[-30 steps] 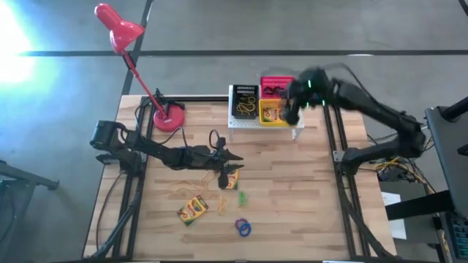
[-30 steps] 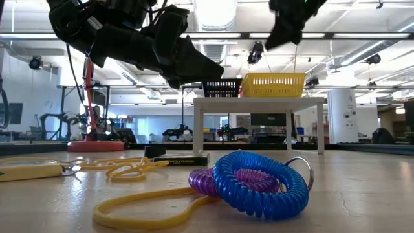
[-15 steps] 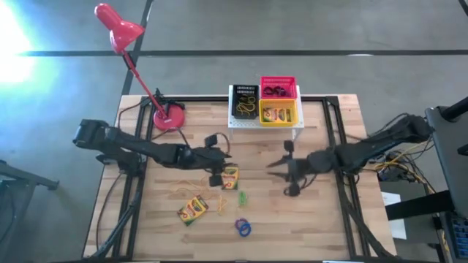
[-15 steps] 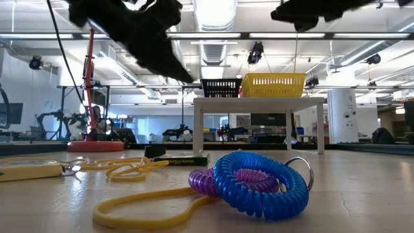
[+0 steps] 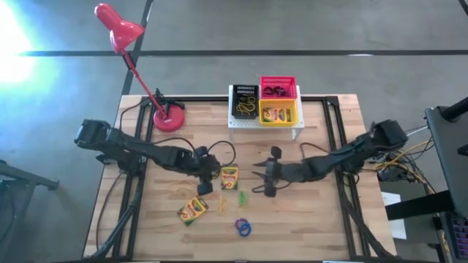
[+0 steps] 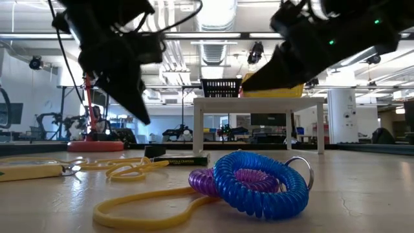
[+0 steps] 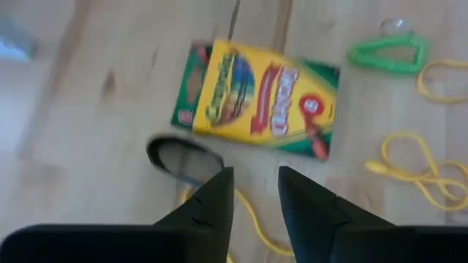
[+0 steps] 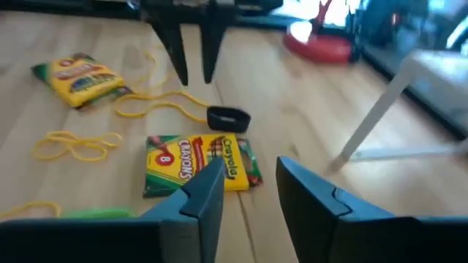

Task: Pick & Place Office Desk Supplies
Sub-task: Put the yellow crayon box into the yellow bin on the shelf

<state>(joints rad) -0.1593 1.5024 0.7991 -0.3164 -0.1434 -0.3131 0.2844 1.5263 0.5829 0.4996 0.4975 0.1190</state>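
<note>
One yellow-and-green crayon box (image 5: pixel 229 177) (image 7: pixel 259 102) (image 8: pixel 197 164) lies flat mid-table between my two grippers. A black ring (image 7: pixel 179 155) (image 8: pixel 229 117) sits just beside it. My left gripper (image 5: pixel 205 184) (image 7: pixel 256 193) hangs open above the table left of the box, over the black ring and a yellow rubber band (image 5: pixel 183 186). My right gripper (image 5: pixel 256 181) (image 8: pixel 250 175) is open just right of the box and off the table. A second crayon box (image 5: pixel 192 210), a green ring (image 5: pixel 243 197) and a blue-and-purple coil ring (image 5: pixel 243 228) (image 6: pixel 259 184) lie nearer the near edge.
At the far edge stands a white stand (image 5: pixel 263 123) carrying a black basket (image 5: pixel 245 102), a red basket (image 5: pixel 278 88) and a yellow basket (image 5: pixel 278 113) with items inside. The red lamp's base (image 5: pixel 168 117) is far left. Bare wood lies to the right of the right gripper.
My right gripper has swung from above the baskets at the far edge toward the near edge and the left, dropping low beside the mid-table crayon box. My left gripper has drawn back from over that box toward the left and near edge and tipped downward. The supplies have stayed put.
</note>
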